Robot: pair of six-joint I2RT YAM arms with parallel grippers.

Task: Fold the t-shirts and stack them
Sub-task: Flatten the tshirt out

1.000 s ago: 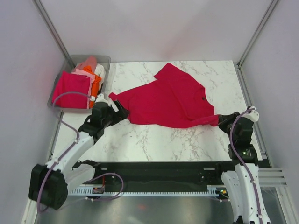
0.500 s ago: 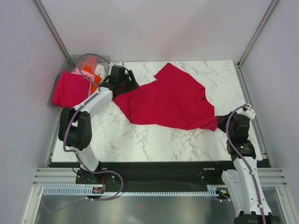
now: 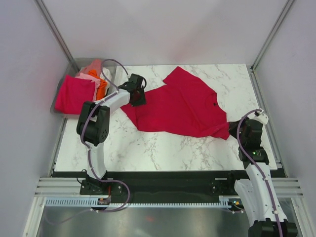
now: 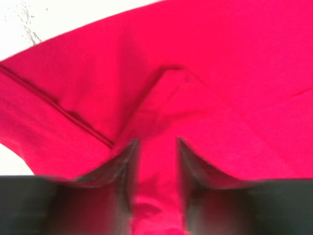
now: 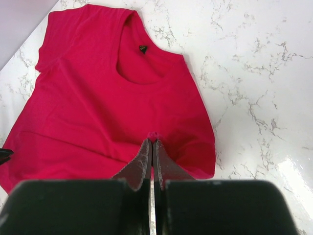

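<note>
Status: no fold made yet. Crimson red cloth t-shirt [image 3: 182, 108] lay spread on the white marble table [image 3: 163, 148]. My left gripper [image 4: 154, 166] was closing on bunched cloth at its left edge. My right gripper [image 5: 152, 147] was pinched tight on its right edge. The other shirts [image 3: 74, 94] sat in the grey plastic bin [image 3: 79, 64], unstacked.

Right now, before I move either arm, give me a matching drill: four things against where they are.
1. left gripper
2. right gripper
3. red shirt
4. bin

A. far left, pink shirt on it
B. spread on the table
C. pinching the red shirt's right end
D. on the red shirt's left end, near the bin

Pairs: 1-D, 2-C, 3-B, 4-A
</note>
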